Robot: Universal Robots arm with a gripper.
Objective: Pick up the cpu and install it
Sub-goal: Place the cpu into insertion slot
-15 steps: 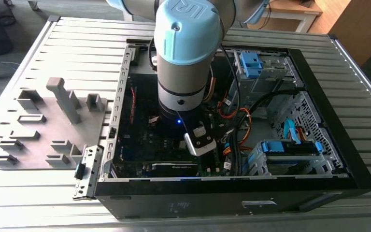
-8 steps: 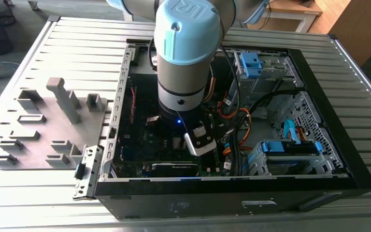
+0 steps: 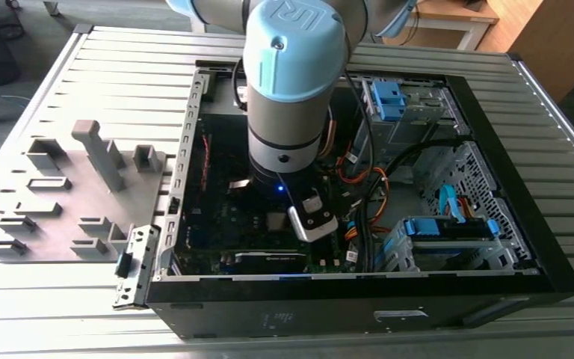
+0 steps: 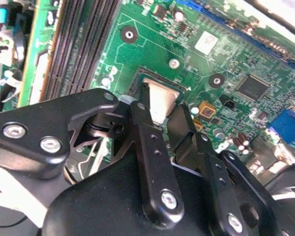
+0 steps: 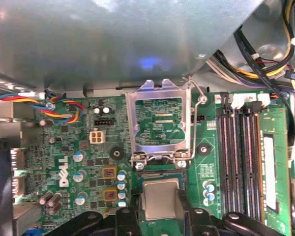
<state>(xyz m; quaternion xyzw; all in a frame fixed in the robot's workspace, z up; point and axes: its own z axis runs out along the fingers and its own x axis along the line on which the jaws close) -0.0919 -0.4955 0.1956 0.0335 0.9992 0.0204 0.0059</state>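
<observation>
Small flat grey-silver square cpu (image 5: pixel 160 199) sits directly under my hand (image 4: pixel 162 104), seemingly centred; clamped or released, I cannot tell.

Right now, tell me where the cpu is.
In both wrist views the cpu sits at the motherboard socket, between its raised metal frame and the gripper, beside the memory slots.

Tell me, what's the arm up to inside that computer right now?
Gripper down over the motherboard socket. Cpu lies flat at the socket, right beneath it. Metal frame flipped open, nothing seen in the way.
</observation>
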